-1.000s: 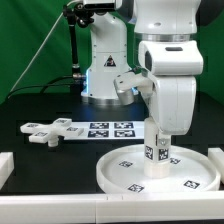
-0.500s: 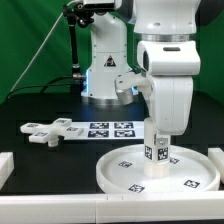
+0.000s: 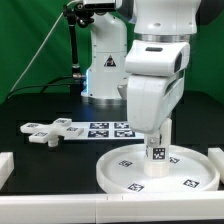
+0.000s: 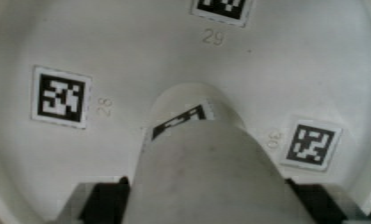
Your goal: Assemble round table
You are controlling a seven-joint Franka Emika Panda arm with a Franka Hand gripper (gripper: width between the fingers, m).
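You are watching the wrist turning. Since half a second ago the hand has swung round its vertical axis, while the gripper [image 3: 157,140] is keeping its fingers [image 4: 107,200] clamped on the leg [image 3: 157,156]. The leg is standing upright at the centre of the disc [image 3: 112,176], so it is probably being screwed in. The cross-shaped base [image 3: 50,131] is waiting well apart, at ten o'clock from the disc.
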